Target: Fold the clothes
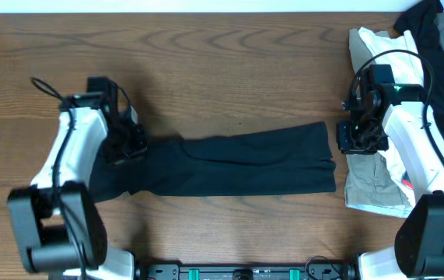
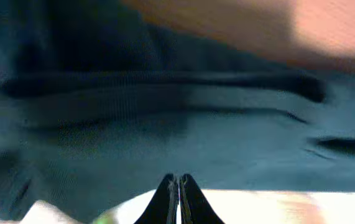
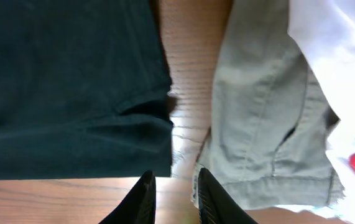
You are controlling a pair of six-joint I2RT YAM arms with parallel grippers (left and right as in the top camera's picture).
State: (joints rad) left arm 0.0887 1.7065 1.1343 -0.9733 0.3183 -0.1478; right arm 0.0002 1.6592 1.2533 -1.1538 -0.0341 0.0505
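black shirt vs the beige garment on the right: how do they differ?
Colour: the black shirt is dark and plain; the beige garment is pale, with visible seams and a hem.
Extent: the black shirt stretches as a long band across the middle of the table; the beige garment shows as a smaller patch at the right.
Neighbours: the beige garment adjoins white cloth; the black shirt does not.
Both lie flat, with bare wood between them.

Showing plain black across the polo shirt (image 1: pixel 237 163); sitting just right of it, a beige garment (image 1: pixel 373 183) and white garment (image 1: pixel 367 40); spreading beneath, brown wood-grain table (image 1: pixel 229 70).
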